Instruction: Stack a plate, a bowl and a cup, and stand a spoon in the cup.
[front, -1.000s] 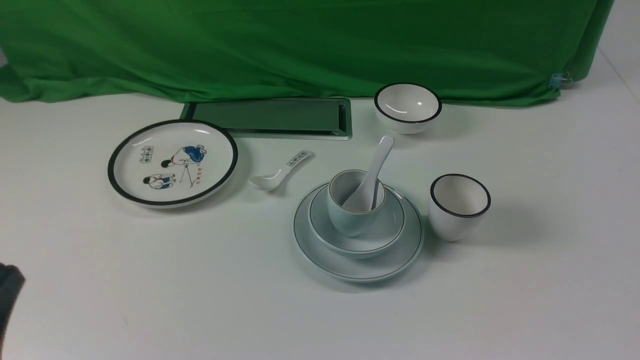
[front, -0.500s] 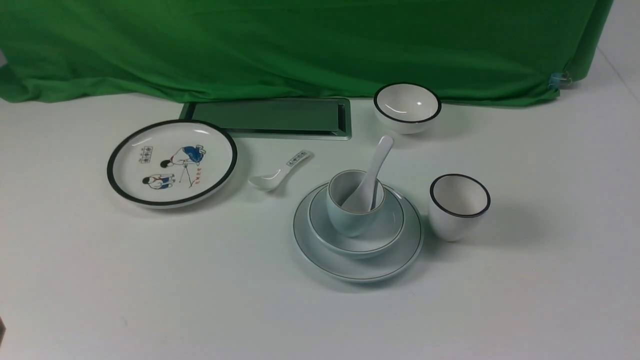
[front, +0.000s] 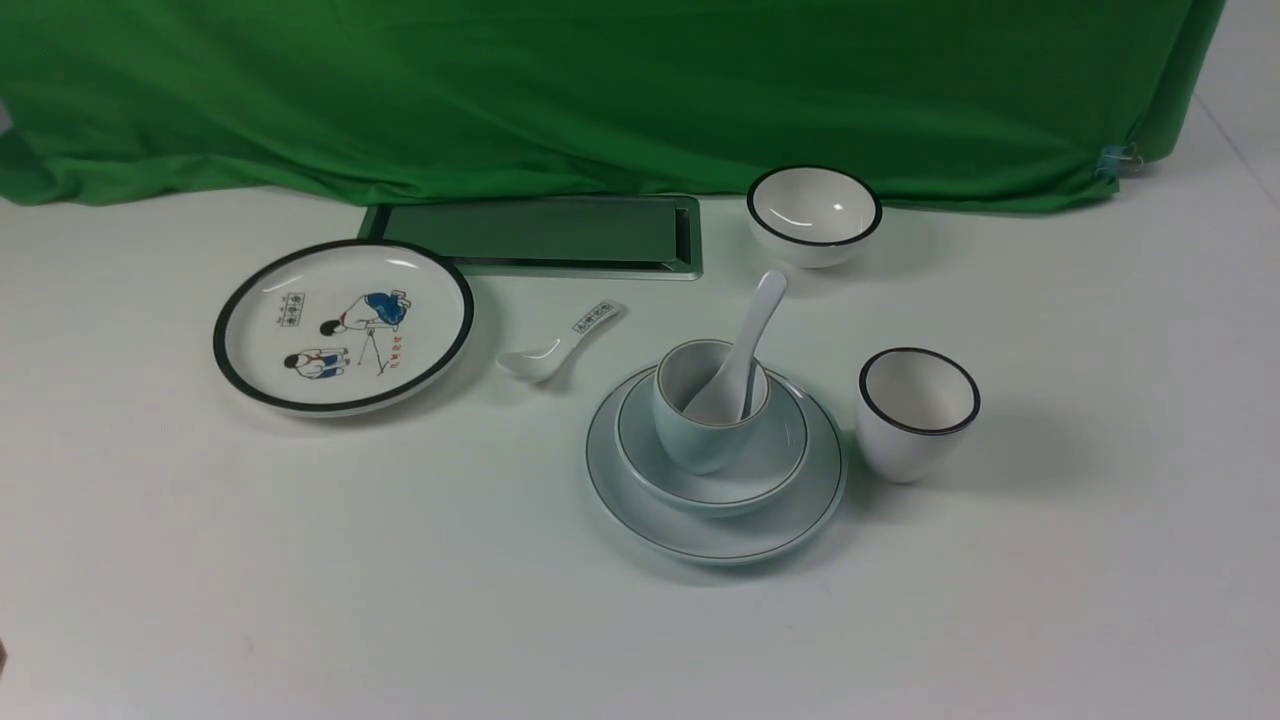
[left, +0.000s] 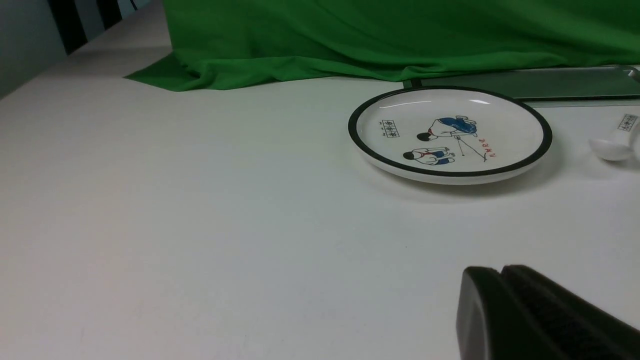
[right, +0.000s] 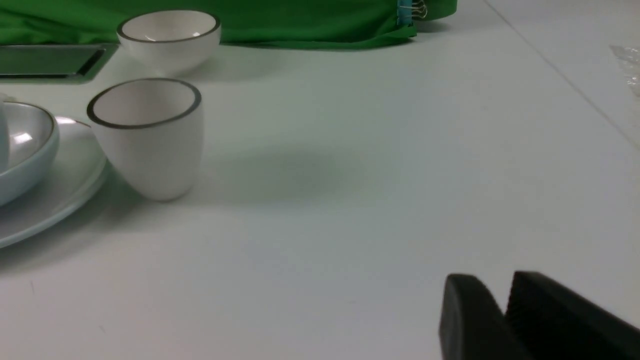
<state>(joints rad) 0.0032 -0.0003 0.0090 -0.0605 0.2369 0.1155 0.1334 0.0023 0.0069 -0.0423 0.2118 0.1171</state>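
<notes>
The pale blue-green plate (front: 715, 535) lies on the table right of centre, with the shallow grey-blue bowl (front: 775, 465) on it and the pale cup (front: 700, 440) in the bowl. The white spoon (front: 757, 320) stands in the cup, its handle leaning back and to the right. Neither gripper touches the stack. My left gripper (left: 500, 271) hovers over bare table near the cartoon plate, shut and empty. My right gripper (right: 497, 280) is over bare table to the right of the stack, its fingers slightly apart with nothing between them. The plate's edge (right: 55, 200) and bowl (right: 27, 145) show in the right wrist view.
A black-rimmed cartoon plate (front: 343, 325) lies at the left, with a small printed spoon (front: 560, 345) beside it. A black-rimmed white cup (front: 918, 412) stands close to the plate's right. A small black-rimmed bowl (front: 814, 215) and a metal tray (front: 540, 235) sit in front of the green cloth (front: 600, 90).
The dark part of my left arm at the front view's lower left edge has drawn back almost out of frame. The stack and spoon have not moved.
</notes>
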